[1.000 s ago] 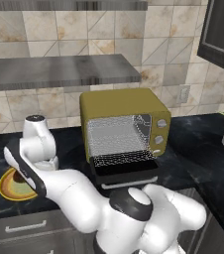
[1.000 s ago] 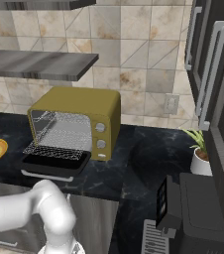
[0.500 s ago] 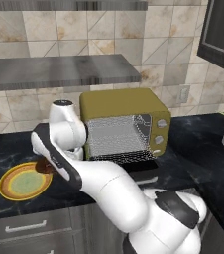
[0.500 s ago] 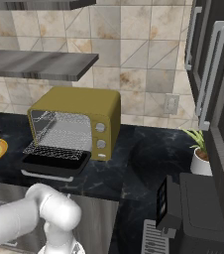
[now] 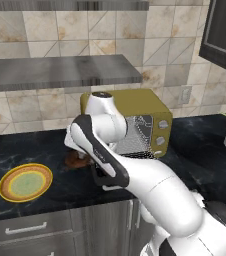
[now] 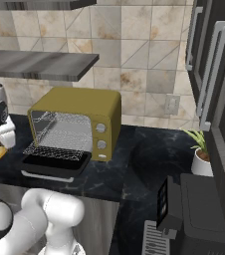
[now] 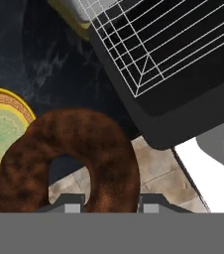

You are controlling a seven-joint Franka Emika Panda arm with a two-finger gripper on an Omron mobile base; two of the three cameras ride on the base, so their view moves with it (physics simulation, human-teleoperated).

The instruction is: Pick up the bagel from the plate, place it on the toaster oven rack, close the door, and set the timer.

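Black marble counter [image 5: 40,145] under a wall of tan tiles in the left base view. Round flat plate with a yellow-orange rim and pale green middle [image 5: 25,182] at the left, with no food on it. Small dark brown ring bagel [image 5: 78,159] up in the air between plate and olive-yellow boxy toaster oven [image 5: 130,122], well apart from the plate. White arm across the front, hiding much of the oven.

Same black counter in the right base view. Oven door of dark glass folded down flat and open. Silvery wire-mesh rack [image 6: 57,152] just above it, bare. Little green plant in a white pot [image 6: 202,157] far to the right.

Dark counter again in the hand view, seen from above. Two-finger gripper [image 7: 106,204] pinched tight on the near side of the brown bagel ring. Yellow plate edge at the left. Wire rack and black door at the top right.
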